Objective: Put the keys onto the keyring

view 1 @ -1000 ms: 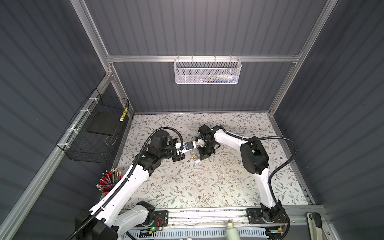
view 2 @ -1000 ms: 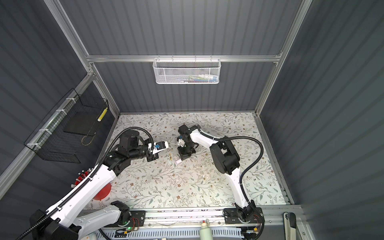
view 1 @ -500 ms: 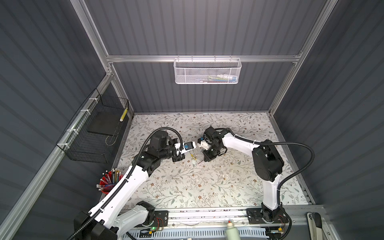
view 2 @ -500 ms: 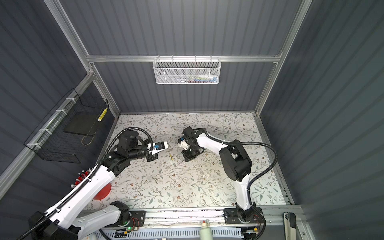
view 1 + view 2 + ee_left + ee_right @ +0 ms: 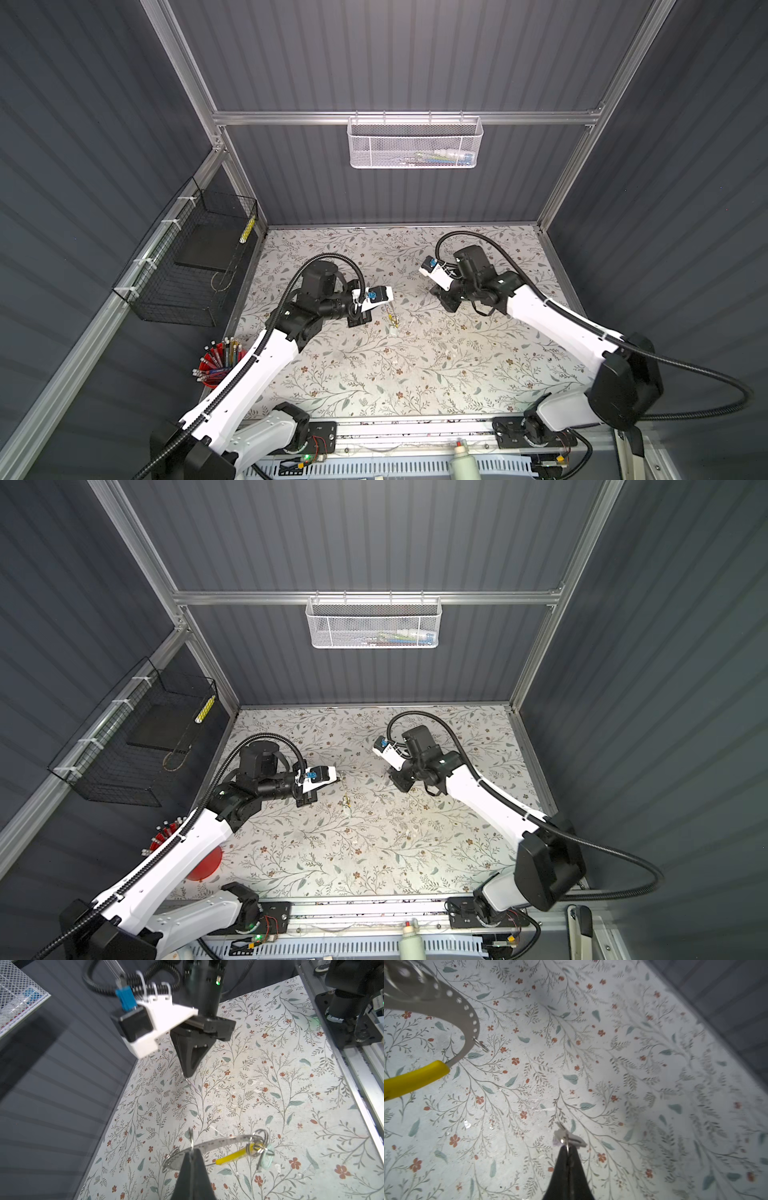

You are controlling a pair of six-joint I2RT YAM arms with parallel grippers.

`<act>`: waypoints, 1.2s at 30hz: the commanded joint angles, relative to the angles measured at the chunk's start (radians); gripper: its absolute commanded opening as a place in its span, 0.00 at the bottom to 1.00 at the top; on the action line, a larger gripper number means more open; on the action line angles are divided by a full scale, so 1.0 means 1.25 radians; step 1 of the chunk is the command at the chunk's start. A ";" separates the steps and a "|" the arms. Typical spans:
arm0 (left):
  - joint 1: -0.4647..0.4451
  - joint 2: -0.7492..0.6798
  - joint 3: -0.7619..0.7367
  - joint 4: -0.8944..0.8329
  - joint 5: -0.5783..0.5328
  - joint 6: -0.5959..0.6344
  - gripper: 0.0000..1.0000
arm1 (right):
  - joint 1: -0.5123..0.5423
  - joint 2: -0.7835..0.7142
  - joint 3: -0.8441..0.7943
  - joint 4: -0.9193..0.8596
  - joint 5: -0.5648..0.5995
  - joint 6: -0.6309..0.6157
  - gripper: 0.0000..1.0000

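Shut tight on the keyring (image 5: 220,1142) at its fingertips, the left gripper (image 5: 192,1153) may let the thin band swivel, spoiling alignment. The right gripper (image 5: 566,1149), clamped on one small key (image 5: 568,1137) at its tips, may drop it. The keyring is a perforated grey band, with its yellow segment (image 5: 230,1156) and hung keys (image 5: 258,1146) just beyond the left fingertips.

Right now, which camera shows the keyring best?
The left wrist view: nearly the whole keyring, yellow segment included, pinched in the left gripper. The right wrist view shows only a cropped part; in both top views it is a tiny speck.
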 commanded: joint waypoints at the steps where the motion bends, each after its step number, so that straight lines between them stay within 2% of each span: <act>1: -0.022 0.021 0.022 0.003 0.043 0.012 0.00 | 0.002 -0.069 -0.045 0.082 -0.006 -0.144 0.00; 10: -0.101 0.099 0.066 0.003 0.049 0.008 0.00 | 0.004 -0.217 -0.119 0.162 -0.166 -0.227 0.00; 12: -0.112 0.112 0.075 0.008 0.052 0.006 0.00 | 0.009 -0.259 -0.144 0.166 -0.188 -0.277 0.00; 17: -0.130 0.132 0.100 0.002 0.052 0.007 0.00 | 0.025 -0.307 -0.167 0.156 -0.174 -0.325 0.00; 27: -0.159 0.163 0.155 -0.036 0.057 0.003 0.00 | 0.091 -0.334 -0.174 0.145 -0.070 -0.476 0.00; 36: -0.168 0.182 0.190 -0.071 0.062 -0.004 0.00 | 0.099 -0.333 -0.173 0.125 -0.093 -0.518 0.00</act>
